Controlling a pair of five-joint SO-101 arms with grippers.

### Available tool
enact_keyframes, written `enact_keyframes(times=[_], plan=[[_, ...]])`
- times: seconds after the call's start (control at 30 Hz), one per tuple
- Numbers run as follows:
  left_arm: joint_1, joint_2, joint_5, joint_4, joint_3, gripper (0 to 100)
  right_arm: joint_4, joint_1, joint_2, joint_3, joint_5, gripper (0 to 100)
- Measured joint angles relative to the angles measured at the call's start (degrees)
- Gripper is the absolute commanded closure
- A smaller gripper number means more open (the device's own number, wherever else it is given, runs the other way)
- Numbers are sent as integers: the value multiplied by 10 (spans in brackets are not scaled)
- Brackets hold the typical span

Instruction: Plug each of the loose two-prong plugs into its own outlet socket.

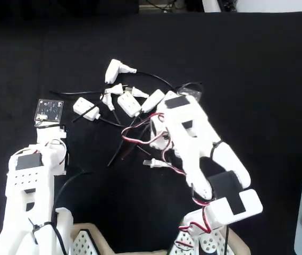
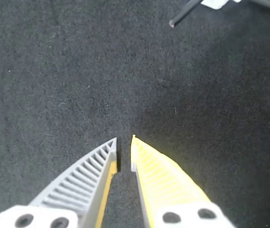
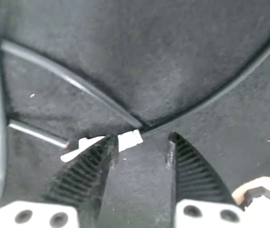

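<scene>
White plugs and socket blocks on black cables, lying loose on the black worktop. The far plug (image 1: 114, 70) has a white body and a tapered end pointing right; its cable arcs away to the right. Just nearer lies a cluster of three larger white pieces, the left block (image 1: 85, 108), the middle block (image 1: 128, 103) and the right block (image 1: 152, 100), each flat and at a slant, with smaller white pieces (image 1: 110, 97) among them; which are plugs and which sockets cannot be told. The near plug (image 1: 154, 163), small and white, lies flat apart from the cluster, pointing left. In the right wrist view a white plug end (image 3: 128, 139) lies flat where two black cables (image 3: 78, 83) meet.
</scene>
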Motion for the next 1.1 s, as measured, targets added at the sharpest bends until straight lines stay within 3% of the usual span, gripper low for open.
enact_keyframes(times=[0.23, 0.73, 0.9, 1.1], plan=[[0, 0, 0, 0, 0, 934, -2, 4, 0, 1, 0, 826], [0, 0, 0, 0, 0, 934, -126, -1, -3, 113, 0, 830], [0, 0, 0, 0, 0, 934, -127, -10, -4, 114, 0, 993], [0, 0, 0, 0, 0, 934, -105, 2, -2, 105, 0, 986]])
